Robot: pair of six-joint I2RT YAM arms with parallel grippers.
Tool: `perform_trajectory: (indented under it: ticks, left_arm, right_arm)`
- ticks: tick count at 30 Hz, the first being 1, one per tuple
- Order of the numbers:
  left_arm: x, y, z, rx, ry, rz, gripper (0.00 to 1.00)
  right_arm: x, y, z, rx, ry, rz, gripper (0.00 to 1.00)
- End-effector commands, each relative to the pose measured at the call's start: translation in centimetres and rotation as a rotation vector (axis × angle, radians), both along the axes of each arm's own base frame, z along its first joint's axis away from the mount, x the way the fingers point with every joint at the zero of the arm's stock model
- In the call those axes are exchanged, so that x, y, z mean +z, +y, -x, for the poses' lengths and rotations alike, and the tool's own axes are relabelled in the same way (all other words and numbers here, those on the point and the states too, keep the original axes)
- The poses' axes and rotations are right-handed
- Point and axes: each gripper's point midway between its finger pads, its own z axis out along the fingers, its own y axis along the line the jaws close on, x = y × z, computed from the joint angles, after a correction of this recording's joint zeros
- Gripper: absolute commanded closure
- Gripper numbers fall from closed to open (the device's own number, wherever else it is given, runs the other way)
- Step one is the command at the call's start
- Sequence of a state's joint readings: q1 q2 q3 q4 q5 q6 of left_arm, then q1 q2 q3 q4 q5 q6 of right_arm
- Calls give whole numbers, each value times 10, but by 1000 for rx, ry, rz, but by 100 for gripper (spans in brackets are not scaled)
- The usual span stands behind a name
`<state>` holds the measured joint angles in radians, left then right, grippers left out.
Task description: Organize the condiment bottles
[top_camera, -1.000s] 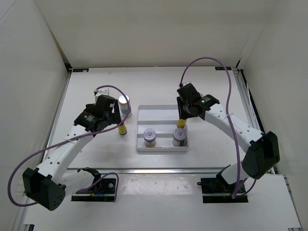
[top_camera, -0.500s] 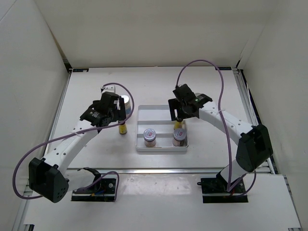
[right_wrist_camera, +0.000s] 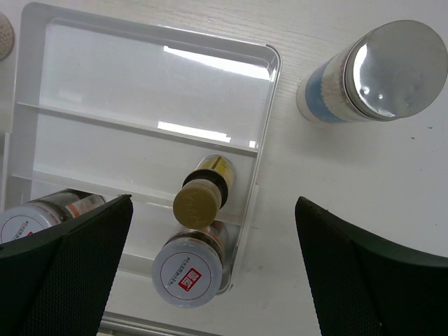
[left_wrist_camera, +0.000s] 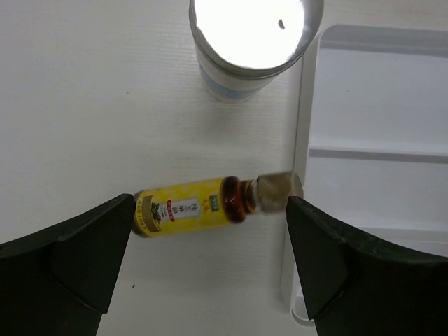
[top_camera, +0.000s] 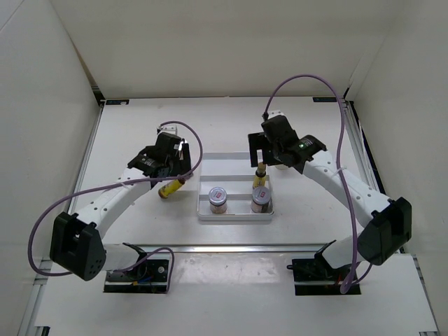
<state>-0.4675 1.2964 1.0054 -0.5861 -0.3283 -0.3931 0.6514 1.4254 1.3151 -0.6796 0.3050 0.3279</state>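
Bright, even overhead light; glare blows out the silver bottle top (left_wrist_camera: 255,31); soft shadows

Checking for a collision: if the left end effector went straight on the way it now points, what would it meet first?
Most likely the yellow bottle tipping over on the table, between the fingers of the left end effector; how far below is unclear.

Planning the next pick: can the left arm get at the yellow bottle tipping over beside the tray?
Probably yes. The yellow bottle is tipping over under the open left end effector, nothing over it. Its cap nearly meets the tray rim, which may crowd a finger.
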Motion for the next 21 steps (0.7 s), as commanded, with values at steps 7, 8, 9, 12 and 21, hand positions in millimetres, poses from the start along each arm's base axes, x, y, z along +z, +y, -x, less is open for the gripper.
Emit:
perform_trajectory:
  ticks: [7,8,9,12,21]
  left_arm:
    - [-5,12,17,24,18,-21,0]
    - [-6,13,18,24,26,-25,0]
    - [-3,14,19,15,18,-31,0]
    - [-7,18,24,-16,42,-73,0]
    - [-25,-18,26,-437,32,-211,0]
  right_arm:
    - [25,1,-5,4,-66,-20,0]
    - [28,0,-4,4,-74,-25,0]
    - [28,0,-4,4,-74,-26,0]
    - [31,0,-3,4,-81,-31,0]
    - [21,-1,2,4,-59,-31,0]
